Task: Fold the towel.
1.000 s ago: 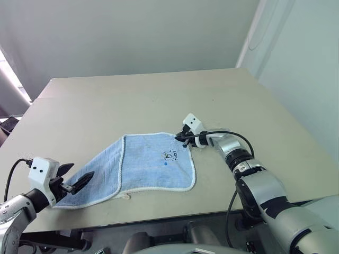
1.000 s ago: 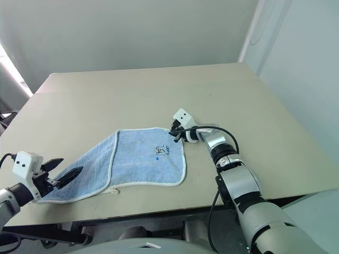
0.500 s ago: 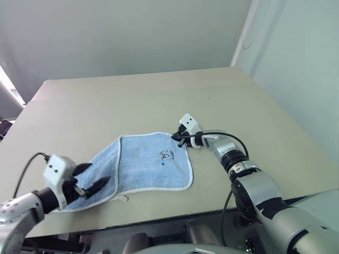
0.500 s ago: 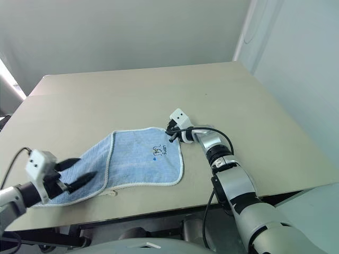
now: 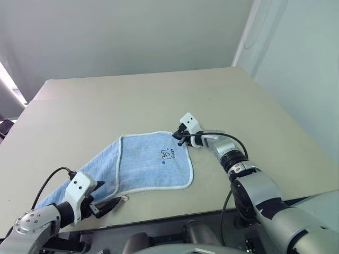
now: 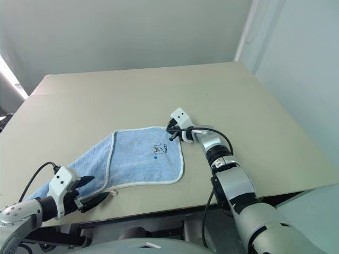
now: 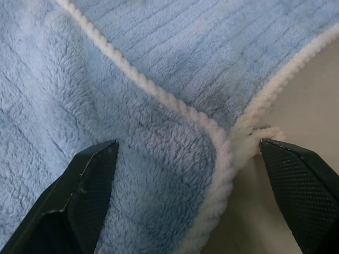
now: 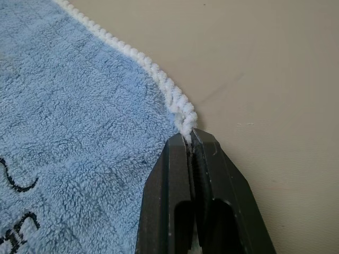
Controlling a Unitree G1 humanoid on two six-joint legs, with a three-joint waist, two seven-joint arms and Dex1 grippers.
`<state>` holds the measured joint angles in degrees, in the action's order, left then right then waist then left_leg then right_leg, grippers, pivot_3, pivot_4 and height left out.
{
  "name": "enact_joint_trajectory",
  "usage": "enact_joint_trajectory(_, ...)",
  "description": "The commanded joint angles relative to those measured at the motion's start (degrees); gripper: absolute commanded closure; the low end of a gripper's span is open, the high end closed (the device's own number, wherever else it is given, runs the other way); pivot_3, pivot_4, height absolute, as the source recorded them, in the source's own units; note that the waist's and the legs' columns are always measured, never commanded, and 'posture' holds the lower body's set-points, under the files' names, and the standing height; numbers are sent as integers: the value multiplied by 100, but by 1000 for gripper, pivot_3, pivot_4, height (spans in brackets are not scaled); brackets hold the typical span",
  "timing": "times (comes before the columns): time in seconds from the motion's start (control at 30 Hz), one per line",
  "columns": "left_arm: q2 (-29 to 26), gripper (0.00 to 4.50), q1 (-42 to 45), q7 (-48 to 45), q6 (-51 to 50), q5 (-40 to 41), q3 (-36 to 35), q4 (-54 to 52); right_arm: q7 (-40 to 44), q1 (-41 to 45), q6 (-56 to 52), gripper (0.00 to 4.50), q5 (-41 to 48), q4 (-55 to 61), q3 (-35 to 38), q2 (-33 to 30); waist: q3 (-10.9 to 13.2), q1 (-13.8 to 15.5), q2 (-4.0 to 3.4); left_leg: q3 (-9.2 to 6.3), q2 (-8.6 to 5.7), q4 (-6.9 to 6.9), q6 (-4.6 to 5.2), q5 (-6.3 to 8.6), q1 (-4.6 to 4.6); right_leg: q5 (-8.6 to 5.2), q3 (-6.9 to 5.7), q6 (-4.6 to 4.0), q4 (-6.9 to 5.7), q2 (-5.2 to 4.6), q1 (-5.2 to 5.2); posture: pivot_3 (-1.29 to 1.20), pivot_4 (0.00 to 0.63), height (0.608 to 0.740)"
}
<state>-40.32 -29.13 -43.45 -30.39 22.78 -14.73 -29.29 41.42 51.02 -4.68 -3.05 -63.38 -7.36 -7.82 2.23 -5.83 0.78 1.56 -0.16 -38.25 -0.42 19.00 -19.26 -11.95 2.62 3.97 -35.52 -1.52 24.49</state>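
The light blue towel (image 5: 153, 164) with white edging lies flat on the beige table (image 5: 132, 100), its left part folded over along a diagonal. Its dark logo (image 5: 168, 154) faces up. My right gripper (image 5: 180, 138) is shut on the towel's far right corner; the right wrist view shows the white edging (image 8: 175, 103) running into the closed fingertips. My left gripper (image 5: 108, 194) is open low at the towel's near edge. In the left wrist view the folded corner (image 7: 212, 143) and a small white loop (image 7: 259, 138) lie between its spread fingers (image 7: 87, 182).
The table's front edge (image 5: 159, 214) runs just below the towel and the left gripper. A pale wall rises behind the table, and a white corner post (image 5: 246, 32) stands at the back right.
My left gripper has moved right and down along the towel's near edge to its folded corner. The right gripper keeps its hold on the far corner and has not moved.
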Motion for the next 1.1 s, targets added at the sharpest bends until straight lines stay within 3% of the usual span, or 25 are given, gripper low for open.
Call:
enact_joint_trajectory(0.03, -68, 949, -14, -86, 170, -70, -51, 22, -110, 50, 72, 4500, 49, 57, 130, -45, 0, 1, 0, 0, 0, 0, 0, 0, 0, 0, 0, 0, 0, 0, 0, 0, 0, 740)
enact_joint_trajectory(0.37, -25, 4457, -68, -210, 105, 278, -629, 77, -184, 76, 150, 4500, 19, -14, 113, -25, 0, 3, -1, -1, 1, 0, 0, 0, 0, 0, 0, 0, 0, -3, 0, 0, 0, 740)
enact_joint_trajectory(0.57, -81, 4457, 138, -143, -242, 694, -1344, 279, -171, 74, 235, 4500, 52, -11, 135, -1, 1, 2, -1, -1, 1, 0, 0, 0, 1, 0, 0, 0, 0, -2, 0, 0, 0, 740)
enact_joint_trajectory(0.77, -260, 4457, 1366, 114, -336, 1055, -2151, 1315, 13, 289, 319, 4500, 666, 206, 793, -127, 2, 13, -2, -7, 0, -2, 0, 0, 0, 7, -13, 13, -2, 2, -1, 0, 0, 740)
enact_joint_trajectory(1.1, -164, 4457, 4651, 1283, 1077, -428, -958, 4423, -682, 1199, 636, 4500, 1101, -272, 1640, -415, 2, 42, -2, -16, -6, 4, -6, -2, -12, 15, -18, 19, 3, -15, 6, 0, 0, 740)
